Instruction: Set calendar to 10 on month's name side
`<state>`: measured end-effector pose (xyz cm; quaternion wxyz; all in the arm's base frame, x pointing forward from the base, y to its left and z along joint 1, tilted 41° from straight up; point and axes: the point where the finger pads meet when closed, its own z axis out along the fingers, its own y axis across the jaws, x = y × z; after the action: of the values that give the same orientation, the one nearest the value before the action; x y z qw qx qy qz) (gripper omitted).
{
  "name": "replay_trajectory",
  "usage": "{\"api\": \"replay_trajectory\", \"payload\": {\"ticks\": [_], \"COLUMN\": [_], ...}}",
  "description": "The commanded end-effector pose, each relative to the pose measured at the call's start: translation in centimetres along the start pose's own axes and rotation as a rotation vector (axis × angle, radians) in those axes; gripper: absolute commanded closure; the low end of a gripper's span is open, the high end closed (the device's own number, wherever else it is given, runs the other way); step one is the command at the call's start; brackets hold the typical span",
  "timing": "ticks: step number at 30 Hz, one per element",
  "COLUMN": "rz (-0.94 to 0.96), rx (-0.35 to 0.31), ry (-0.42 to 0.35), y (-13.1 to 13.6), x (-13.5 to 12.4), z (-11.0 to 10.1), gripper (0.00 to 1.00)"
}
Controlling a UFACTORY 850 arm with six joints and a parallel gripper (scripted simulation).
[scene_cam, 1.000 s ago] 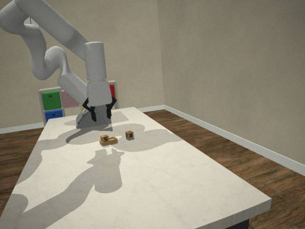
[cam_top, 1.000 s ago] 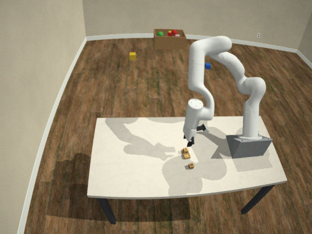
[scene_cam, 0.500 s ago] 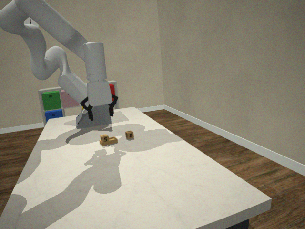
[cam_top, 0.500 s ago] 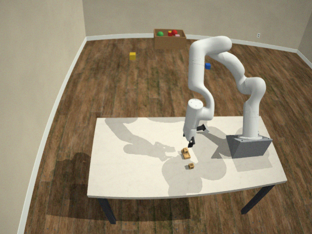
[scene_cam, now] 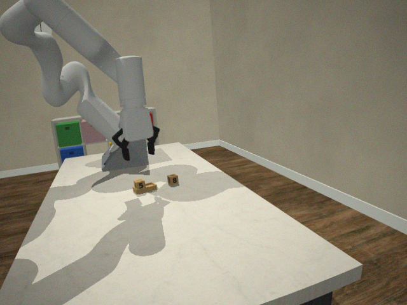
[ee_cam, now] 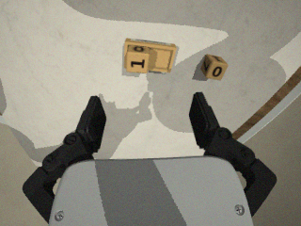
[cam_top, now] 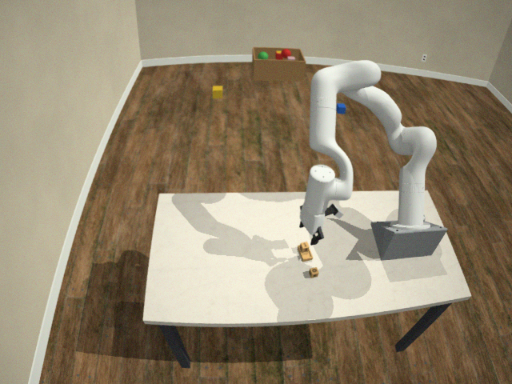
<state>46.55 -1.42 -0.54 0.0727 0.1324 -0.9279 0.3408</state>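
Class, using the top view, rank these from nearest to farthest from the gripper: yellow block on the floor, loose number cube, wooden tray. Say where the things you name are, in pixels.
1. Wooden tray [cam_top: 306,257] [ee_cam: 163,61], just beyond the fingers
2. Loose number cube [cam_top: 314,272] [scene_cam: 172,180] [ee_cam: 214,67], past the tray
3. Yellow block [cam_top: 217,92], on the floor behind the table

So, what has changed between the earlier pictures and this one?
The black-fingered gripper has opened wider than a second ago and shifted slightly to the right in the exterior view. Nothing was visibly taken hold of or let go. The wooden numbered cube in the tray, the light wooden tray and the loose wooden numbered cube stayed put.
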Motion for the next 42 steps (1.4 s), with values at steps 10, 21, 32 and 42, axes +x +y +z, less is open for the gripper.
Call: {"api": "replay_trajectory", "payload": {"ticks": [10, 21, 32, 42], "rz": [-0.413, -0.854, -1.218, -1.421], "rx": [-0.005, -0.006, -0.005, -0.005], "ry": [0.003, 0.002, 0.002, 0.002], "y": [3.2, 6.6, 9.4, 11.0], "x": [-0.8, -1.3, -1.5, -1.5], "z": [0.4, 1.0, 1.6, 2.0], "gripper": [0.0, 0.0, 0.0, 0.0]}}
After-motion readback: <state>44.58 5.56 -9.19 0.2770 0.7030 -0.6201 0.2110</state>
